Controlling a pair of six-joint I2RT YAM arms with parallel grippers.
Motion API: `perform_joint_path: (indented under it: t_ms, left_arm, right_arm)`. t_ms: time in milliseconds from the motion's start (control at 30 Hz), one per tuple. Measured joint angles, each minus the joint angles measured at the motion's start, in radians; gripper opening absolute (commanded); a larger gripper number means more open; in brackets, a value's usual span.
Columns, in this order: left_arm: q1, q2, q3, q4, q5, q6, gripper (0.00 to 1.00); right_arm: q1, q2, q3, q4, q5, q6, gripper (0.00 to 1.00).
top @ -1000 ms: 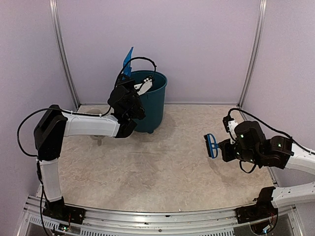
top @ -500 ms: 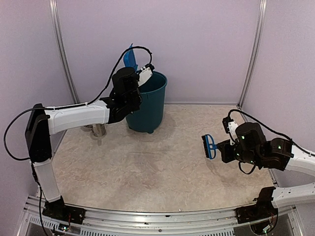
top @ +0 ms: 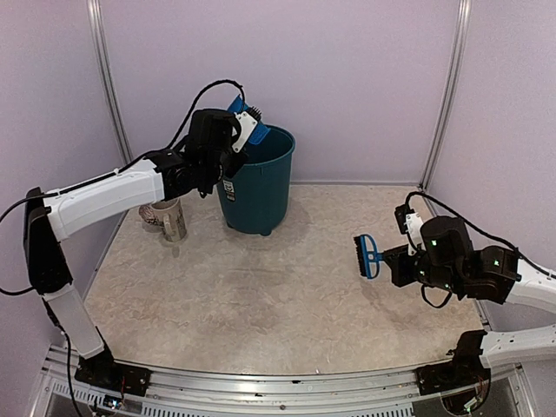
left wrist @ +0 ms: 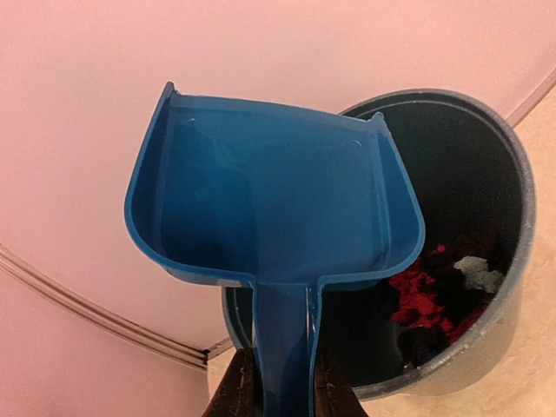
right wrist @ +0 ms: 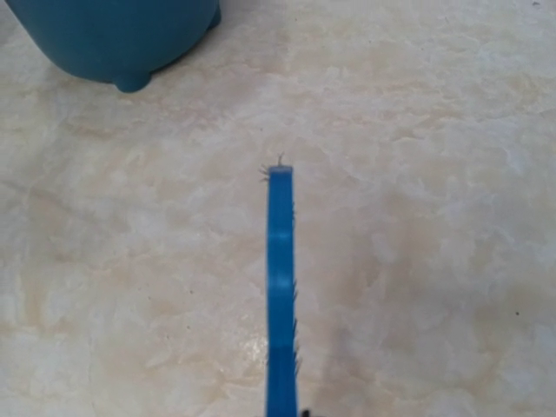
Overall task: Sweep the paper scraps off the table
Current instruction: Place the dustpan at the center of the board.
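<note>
Paper scraps lie in bin; left gripper clamps dustpan; right gripper clamps brush.

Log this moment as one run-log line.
left gripper: shut on dustpan, empty, above bin | right gripper: shut on brush | paper scraps: in bin

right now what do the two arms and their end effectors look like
White tubular links join chunky black joint housings on the left arm and right arm. Thin black cables loop along both; small green lights dot the right one's joints. The left end effector and right end effector are black, with white wrist blocks.
</note>
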Motion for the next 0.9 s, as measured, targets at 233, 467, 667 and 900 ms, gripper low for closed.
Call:
perform_joint_path:
  t_ms: [233, 467, 667, 900]
  left_arm:
    - [-0.019, -0.142, -0.003, -0.138, 0.178, -0.237, 0.00]
    - [-0.146, -0.290, -0.089, -0.175, 0.276, -0.380, 0.00]
    - [-0.260, -0.312, -0.156, -0.211, 0.312, -0.477, 0.00]
    - [-0.362, -0.320, -0.294, -0.174, 0.329, -0.572, 0.00]
  right_arm:
    - [0.000, -0.004, -0.005, 0.038, 0.001, -0.006, 0.00]
    - [-0.034, -0.005, -0.014, 0.065, -0.001, -0.045, 0.00]
    - [-0.074, -0.010, -0.025, 0.087, -0.003, -0.072, 0.00]
    - [-0.117, -0.034, -0.042, 0.095, 0.020, -0.079, 0.00]
